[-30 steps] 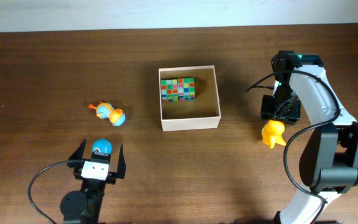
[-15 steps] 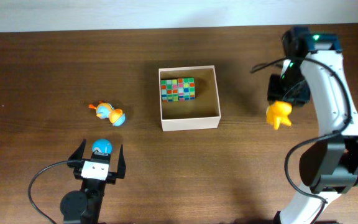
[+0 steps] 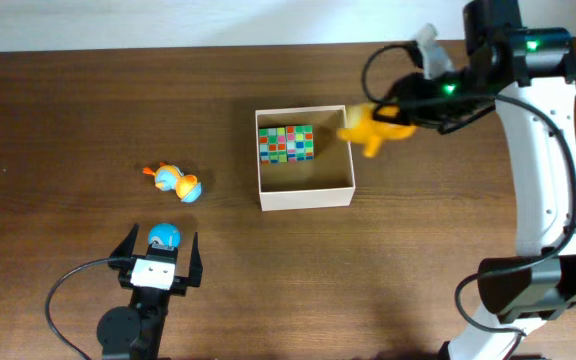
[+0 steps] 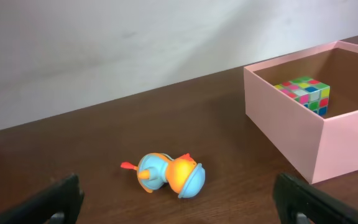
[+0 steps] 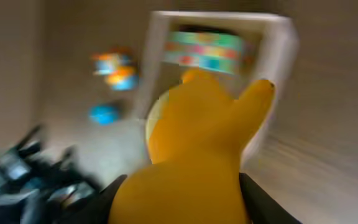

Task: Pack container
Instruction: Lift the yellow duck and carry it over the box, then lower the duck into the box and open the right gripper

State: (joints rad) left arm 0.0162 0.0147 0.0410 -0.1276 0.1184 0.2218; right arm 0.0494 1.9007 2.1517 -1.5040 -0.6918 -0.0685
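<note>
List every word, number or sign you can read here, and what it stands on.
None readable.
White plate on the left hand: dark marks, too small to read.
Container, colour cube, yellow toy: no lettering shows.

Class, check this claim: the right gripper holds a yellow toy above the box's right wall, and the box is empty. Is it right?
Not quite. The container is not empty: a multicoloured cube lies inside it, as the overhead view shows. The rest stands: the right gripper holds the yellow toy above the container's right wall.
</note>
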